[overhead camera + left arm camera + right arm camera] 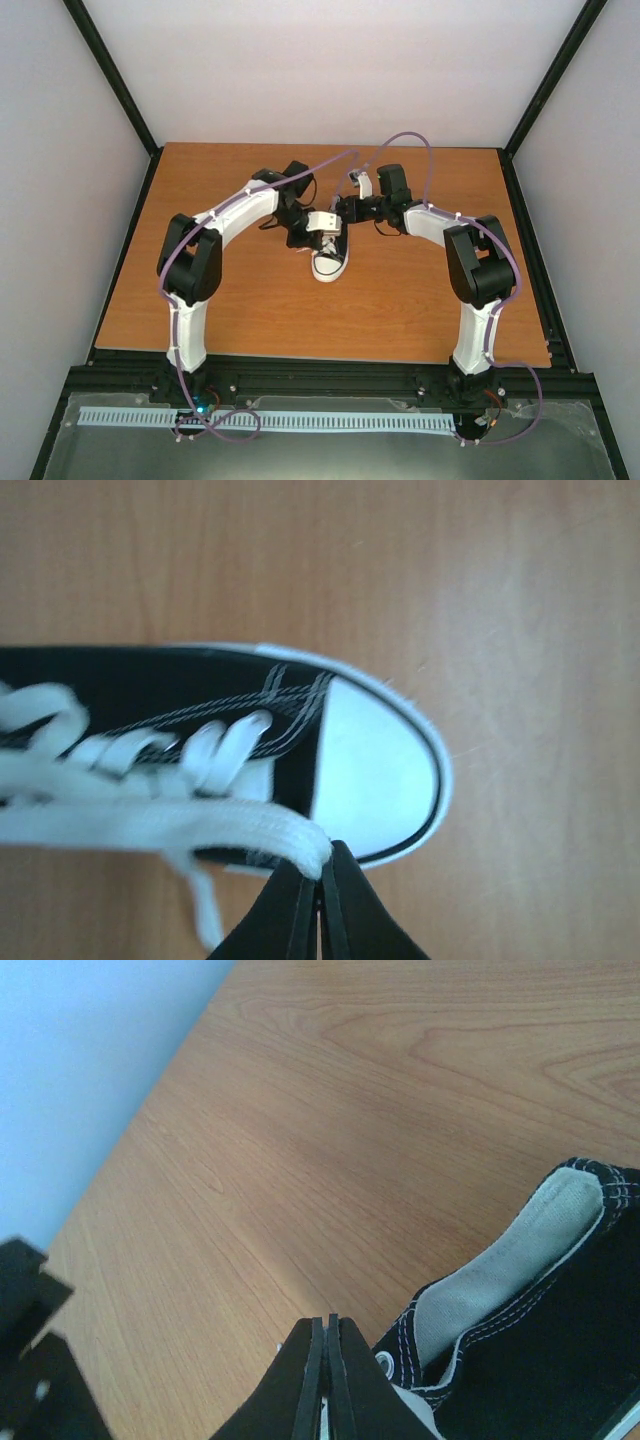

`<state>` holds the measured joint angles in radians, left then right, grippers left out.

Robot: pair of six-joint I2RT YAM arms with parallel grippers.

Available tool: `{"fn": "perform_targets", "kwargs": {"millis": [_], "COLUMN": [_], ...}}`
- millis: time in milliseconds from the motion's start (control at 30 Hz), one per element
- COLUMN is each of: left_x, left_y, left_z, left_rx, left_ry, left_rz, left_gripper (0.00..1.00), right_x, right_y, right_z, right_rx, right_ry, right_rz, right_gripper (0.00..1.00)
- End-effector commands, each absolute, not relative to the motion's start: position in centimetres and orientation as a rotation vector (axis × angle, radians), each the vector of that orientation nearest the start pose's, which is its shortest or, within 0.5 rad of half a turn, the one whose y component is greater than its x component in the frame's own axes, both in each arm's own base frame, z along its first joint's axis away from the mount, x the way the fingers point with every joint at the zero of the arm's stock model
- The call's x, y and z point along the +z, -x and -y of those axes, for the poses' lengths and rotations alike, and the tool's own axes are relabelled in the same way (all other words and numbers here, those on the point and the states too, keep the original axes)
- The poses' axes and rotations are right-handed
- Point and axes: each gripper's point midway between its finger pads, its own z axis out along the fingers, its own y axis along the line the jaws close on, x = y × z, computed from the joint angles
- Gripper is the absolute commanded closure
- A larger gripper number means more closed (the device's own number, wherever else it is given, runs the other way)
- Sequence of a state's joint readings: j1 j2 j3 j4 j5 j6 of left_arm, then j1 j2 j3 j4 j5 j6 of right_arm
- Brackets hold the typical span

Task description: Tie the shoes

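1. Canvas on the sneaker (150,680) is black, with thin white stitch lines. Its toe cap (370,770) is smooth white rubber, round in shape, with a dark line along the sole edge.
2. The white lace (150,820) is flat, woven and a little fuzzy. The desk (230,300) is orange-brown wood with a clear grain.
3. The left fingers (328,870) are pressed together on the white lace and pinch it at their tips. The toe cap lies just beyond these tips. The lace runs away to the left of them, across the laced front of the sneaker.
4. The right fingers (330,1340) are closed together. The sneaker's collar and its pale grey tongue (520,1250) are just to the right of the tips. Something white shows under the tips, but I cannot tell if a lace is caught there.
5. The left arm (215,240) and the right arm (450,235) are both bent at the elbow and turned inward. Their wrists meet over the sneaker at the middle of the desk. The toe points to the near edge.
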<state>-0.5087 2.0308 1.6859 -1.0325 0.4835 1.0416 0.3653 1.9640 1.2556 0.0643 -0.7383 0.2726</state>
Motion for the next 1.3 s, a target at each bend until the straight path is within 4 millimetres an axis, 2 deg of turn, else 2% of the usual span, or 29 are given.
{"fn": "perform_targets", "kwargs": {"millis": [0,133,233,533,667,833,933,1033,1100,1200,1267], "left_x": [12.1,12.0,12.1,12.5,11.1,9.3,9.4,9.9,10.9,12.6,13.7], "left_y": [-30.7,-29.3,-28.7,-29.5,-29.7,-30.7,-29.8,-27.1,-25.7,-25.1,-25.0], "left_z": [30.1,32.2,33.4,37.3,37.7,37.2,36.9,36.5,36.3,36.1,36.0], "left_rx": [0.920,1.000,1.082,1.385,1.342,1.189,1.077,0.988,0.995,1.019,1.004], "left_ry": [2.335,2.299,2.272,2.070,2.095,2.149,2.253,2.405,2.456,2.446,2.453], "left_rz": [2.337,2.306,2.286,2.349,2.361,2.416,2.359,2.191,2.106,2.078,2.072], "left_gripper": [0.95,0.95,0.91,0.92,0.90,0.86,0.75,0.56,0.46,0.35,0.32], "right_x": [15.3,15.4,15.4,15.1,15.1,15.0,14.9,14.7,14.8,14.7,14.6], "right_y": [-43.8,-43.8,-43.8,-43.9,-44.0,-43.9,-44.0,-44.0,-44.1,-44.1,-44.2], "right_z": [-29.0,-28.9,-28.9,-29.0,-29.0,-29.0,-29.0,-29.0,-29.0,-29.1,-29.1], "right_rx": [1.156,1.154,1.153,1.157,1.155,1.152,1.151,1.153,1.154,1.152,1.148], "right_ry": [0.544,0.544,0.544,0.539,0.541,0.543,0.544,0.542,0.543,0.547,0.552], "right_rz": [-2.116,-2.116,-2.117,-2.125,-2.125,-2.130,-2.132,-2.135,-2.133,-2.135,-2.139], "right_gripper": [0.97,0.97,0.97,0.97,0.97,0.97,0.97,0.97,0.97,0.97,0.97]}}
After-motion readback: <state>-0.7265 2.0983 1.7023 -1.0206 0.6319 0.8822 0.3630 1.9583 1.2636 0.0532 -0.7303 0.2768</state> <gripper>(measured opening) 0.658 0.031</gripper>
